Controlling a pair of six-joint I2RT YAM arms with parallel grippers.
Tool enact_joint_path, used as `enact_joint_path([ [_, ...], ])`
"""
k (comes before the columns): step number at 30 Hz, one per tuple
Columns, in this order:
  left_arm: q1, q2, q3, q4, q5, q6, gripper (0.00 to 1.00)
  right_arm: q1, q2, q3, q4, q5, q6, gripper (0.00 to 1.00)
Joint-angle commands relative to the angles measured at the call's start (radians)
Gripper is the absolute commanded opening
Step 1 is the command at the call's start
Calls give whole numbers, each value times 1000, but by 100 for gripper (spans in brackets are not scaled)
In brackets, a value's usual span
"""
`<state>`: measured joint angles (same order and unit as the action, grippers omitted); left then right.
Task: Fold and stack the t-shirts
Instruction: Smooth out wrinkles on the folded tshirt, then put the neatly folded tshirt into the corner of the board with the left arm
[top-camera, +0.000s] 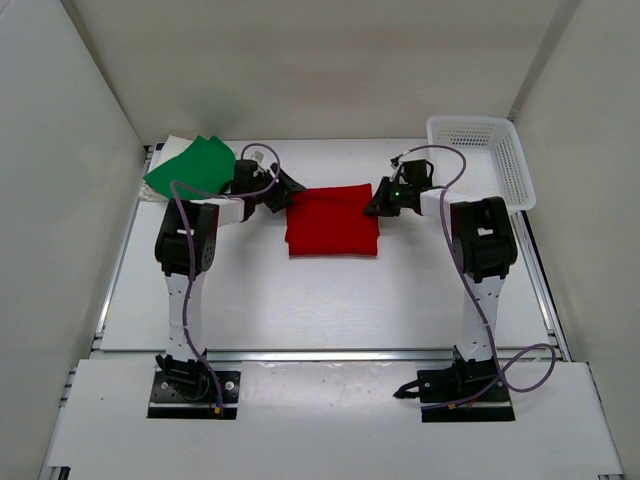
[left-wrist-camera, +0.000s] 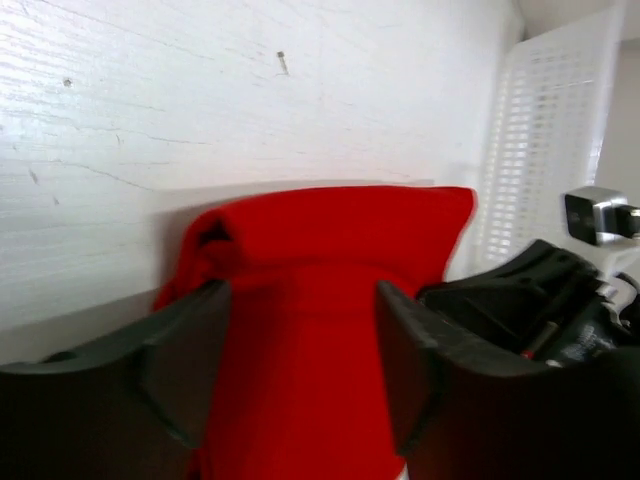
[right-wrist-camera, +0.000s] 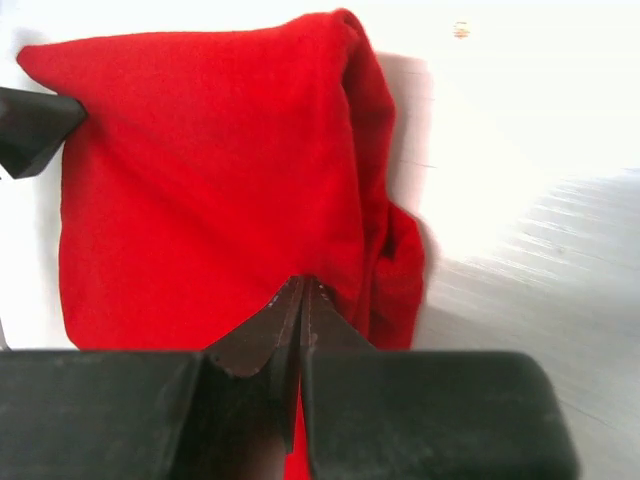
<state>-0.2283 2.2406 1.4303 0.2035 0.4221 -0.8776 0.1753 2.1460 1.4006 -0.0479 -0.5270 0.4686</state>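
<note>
red t-shirt (top-camera: 332, 220) lies folded mid-worktop (top-camera: 300, 300). left tool (left-wrist-camera: 302, 295) stands apart, fingers astride the shirt's left edge. right tool (right-wrist-camera: 302, 285) is pressed together at the right edge, touching cloth; it may be nipping a fold. white mesh basket (top-camera: 480, 128) sits far right, green t-shirt (top-camera: 190, 168) far left.

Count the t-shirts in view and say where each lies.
2. The red t-shirt lies folded mid-table; the green t-shirt sits at the far-left corner. A pale edge under it may be a third.
</note>
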Motion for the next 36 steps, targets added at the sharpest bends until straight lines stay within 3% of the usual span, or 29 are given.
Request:
enact_joint_path([
  [1,43,-99,-88,81,38,-35,75,1,6,6,19,2,-13,0],
  [3,50,-154,-125,100,38,-20,84,1,5,29,8,-16,-16,0],
  [4,52,-192,-143,76,35,14,98,3,-9,32,10,-25,-10,0],
  [5,50,-234,-151,38,-3,40,99,0,-20,32,17,-27,-5,1],
  [8,34,-327,-221,-29,-87,144,98,10,-77,31,14,-42,1,14],
  [12,30,-397,-362,-62,-123,221,98,17,-176,-12,11,-38,-10,47],
  [16,-22,-420,-447,-134,-180,320,90,-2,-345,-200,140,-42,68,56],
  [21,-65,-359,-456,-124,-177,316,90,-10,-511,-377,276,-60,107,60],
  [26,-120,-247,-391,-78,-122,279,74,-19,-626,-511,345,-83,134,61],
  [30,-172,-165,-296,-29,-72,220,42,-30,-667,-565,359,-117,142,61],
  [32,-183,-151,-231,-33,-83,201,21,-39,-696,-615,404,-139,165,60],
  [35,-200,-139,-96,-78,-98,203,11,-98,-759,-759,520,-163,255,58],
  [36,-195,-141,-34,-85,-92,194,9,-115,-782,-785,573,-235,290,58],
])
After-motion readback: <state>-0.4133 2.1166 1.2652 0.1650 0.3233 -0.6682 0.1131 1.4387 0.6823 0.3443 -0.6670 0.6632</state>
